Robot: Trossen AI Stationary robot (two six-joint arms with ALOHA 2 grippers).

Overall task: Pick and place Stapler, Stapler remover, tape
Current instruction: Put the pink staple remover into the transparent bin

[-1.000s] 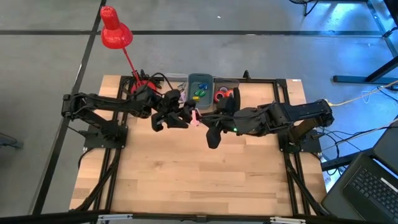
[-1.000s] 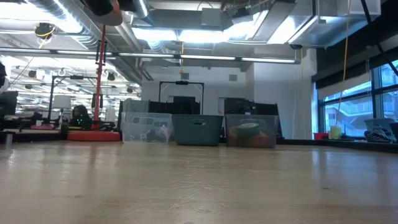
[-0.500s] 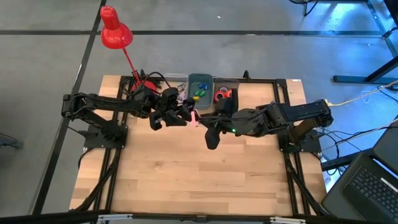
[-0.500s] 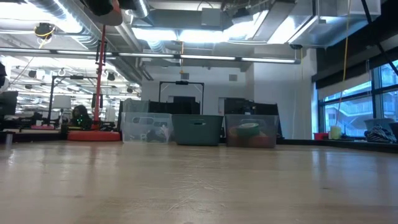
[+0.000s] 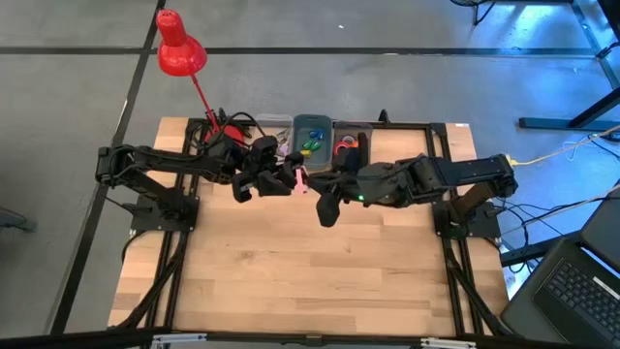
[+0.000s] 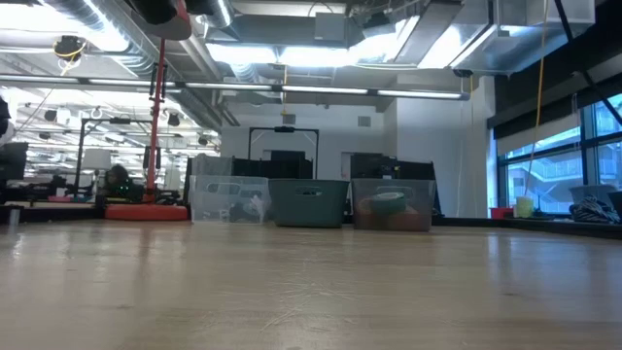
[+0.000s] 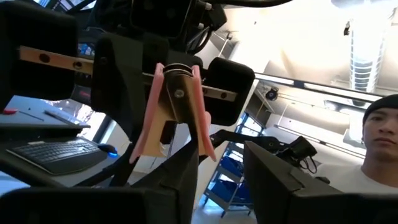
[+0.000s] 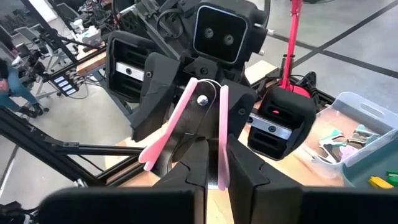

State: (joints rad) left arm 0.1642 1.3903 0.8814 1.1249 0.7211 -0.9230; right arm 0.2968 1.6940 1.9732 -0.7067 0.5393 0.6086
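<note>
A pink stapler remover (image 5: 301,180) hangs in the air above the far part of the table, between my two grippers. My left gripper (image 5: 289,180) comes at it from the table's left and my right gripper (image 5: 318,183) from the right. Only my right gripper is shut on it. The left wrist view shows the remover (image 7: 177,106) with its rivet end up and its two handles spreading downward. The right wrist view shows the same remover (image 8: 202,118). Red-orange tape rings (image 5: 344,148) lie in the right bin. I cannot make out a stapler. My left gripper (image 7: 221,168) does not hold the remover yet; its fingers are apart, one on either side of the lower end of one pink handle. It comes roughly level from the table's left. The remover is lifted clear of the table. My right gripper (image 8: 217,177) has its two fingers close together on the lower end of one pink handle (image 8: 221,163), pinched between them. It comes from the table's right, and the fingers point toward the left gripper. The other handle (image 8: 155,149) stands free beside them.
Three bins stand in a row at the far edge: a clear one (image 5: 276,126), a grey-green one (image 5: 312,131) with small coloured pieces, and the tape bin (image 5: 355,131). A red lamp (image 5: 179,48) rises at the far left. A person (image 7: 382,130) is on the near side of the table.
My right gripper has moved a little toward the table's left and far edge, closing up on my left gripper. The remover has stayed in the air between them, shifting only slightly with them.
</note>
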